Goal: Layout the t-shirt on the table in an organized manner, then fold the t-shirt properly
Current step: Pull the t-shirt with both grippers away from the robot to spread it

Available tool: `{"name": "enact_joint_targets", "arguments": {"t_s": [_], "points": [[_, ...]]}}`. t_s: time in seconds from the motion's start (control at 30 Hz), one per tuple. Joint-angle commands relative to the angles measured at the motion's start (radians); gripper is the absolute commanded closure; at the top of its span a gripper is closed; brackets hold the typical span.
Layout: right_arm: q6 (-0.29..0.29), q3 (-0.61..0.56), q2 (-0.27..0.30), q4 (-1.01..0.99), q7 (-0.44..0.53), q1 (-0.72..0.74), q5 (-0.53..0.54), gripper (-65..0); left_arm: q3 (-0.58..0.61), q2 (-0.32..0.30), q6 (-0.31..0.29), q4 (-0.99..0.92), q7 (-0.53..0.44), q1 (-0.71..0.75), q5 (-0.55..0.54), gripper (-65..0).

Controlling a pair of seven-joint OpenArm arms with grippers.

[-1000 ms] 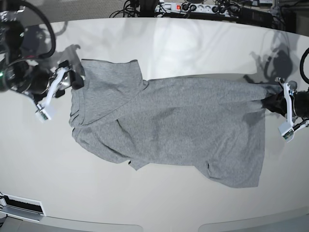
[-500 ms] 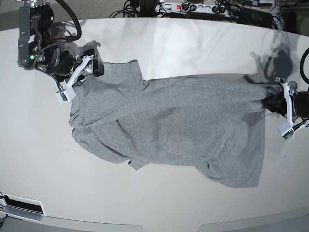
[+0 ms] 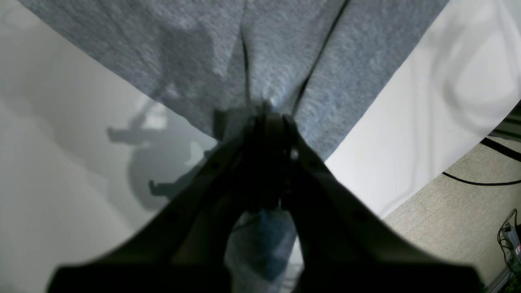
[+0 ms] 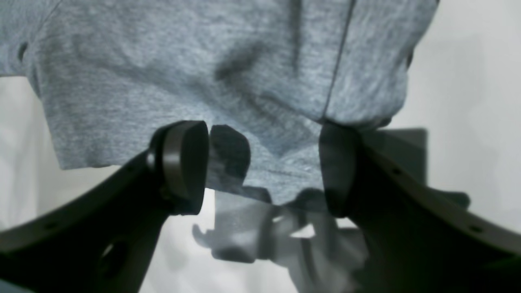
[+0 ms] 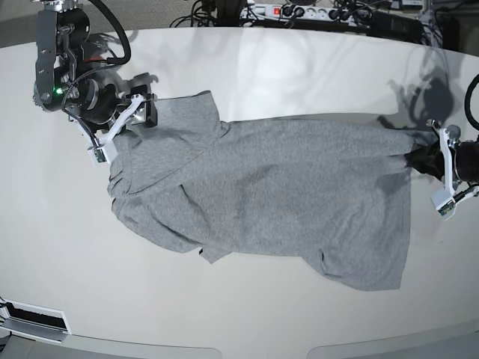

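Note:
The heather-grey t-shirt (image 5: pixel 269 194) lies spread lengthwise on the off-white table (image 5: pixel 262 67), plain side up, with creases at its left end. No lettering shows. My right gripper (image 5: pixel 142 112) is at the shirt's upper-left corner. In the right wrist view it (image 4: pixel 260 171) is open, and its fingers (image 4: pixel 183 167) straddle the shirt's edge (image 4: pixel 228 81). My left gripper (image 5: pixel 412 159) is at the shirt's right end. In the left wrist view it (image 3: pixel 266 122) is shut on a bunched bit of shirt fabric (image 3: pixel 285 53).
A power strip and tangled cables (image 5: pixel 299 11) lie beyond the table's far edge. Carpeted floor (image 3: pixel 468 203) shows past the table's curved edge. A white fitting (image 5: pixel 34 318) sits at the front-left corner.
My right gripper has moved from the shirt's left side up and in to its upper-left corner. My left gripper and the shirt's right end have stayed put.

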Motion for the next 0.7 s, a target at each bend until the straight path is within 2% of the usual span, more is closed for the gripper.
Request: {"name": "enact_joint_targets", "arguments": {"t_s": [0.0, 0.03, 0.13, 0.17, 0.2, 0.33, 0.47, 0.5, 0.57, 0.67], "points": [[0.026, 0.003, -0.007, 0.005, -0.017, -0.005, -0.003, -39.5, -0.013, -0.025, 0.001, 0.011, -0.017, -0.017, -0.013, 0.0], [0.062, 0.003, -0.013, 0.005, -0.017, -0.006, -0.002, -32.7, -0.013, -0.024, 0.001, 0.011, -0.018, -0.017, -0.013, 0.0], [0.209, 0.003, -0.010, 0.007, -0.040, -0.006, 0.068, -3.6, -0.013, -0.022, 0.001, 0.011, -0.018, -0.017, -0.013, 0.0], [0.266, 0.004, -0.004, 0.008, -0.069, 0.002, 0.115, 0.0, -0.013, -0.023, 0.001, 0.011, -0.018, -0.017, -0.013, 0.0], [0.316, 0.004, 0.004, 0.009, -0.109, 0.011, 0.177, 0.0, -0.013, -0.023, 0.001, 0.011, -0.018, -0.017, -0.013, 0.0], [0.316, 0.004, 0.050, 0.057, -0.296, 0.057, 0.427, 0.0, -0.013, -0.023, 0.001, 0.011, -0.014, -0.017, -0.013, 0.0], [0.316, 0.006, 0.135, 0.169, -0.426, 0.063, 0.617, 0.0, -0.013, -0.023, -0.009, 0.011, -0.012, -0.017, -0.018, 0.0], [0.316, 0.006, 0.157, 0.196, -0.459, 0.058, 0.659, 0.0, -0.013, -0.023, -0.027, 0.011, -0.010, -0.018, -0.032, 0.0], [0.316, 0.006, 0.193, 0.248, -0.517, 0.046, 0.731, 0.0, -0.013, -0.023, -0.044, 0.011, 0.022, -0.018, -0.100, 0.0], [0.316, 0.006, 0.232, 0.327, -0.539, 0.014, 0.790, 0.0, -0.013, -0.023, -0.044, 0.014, 0.163, -0.017, -0.302, 0.0]]}}
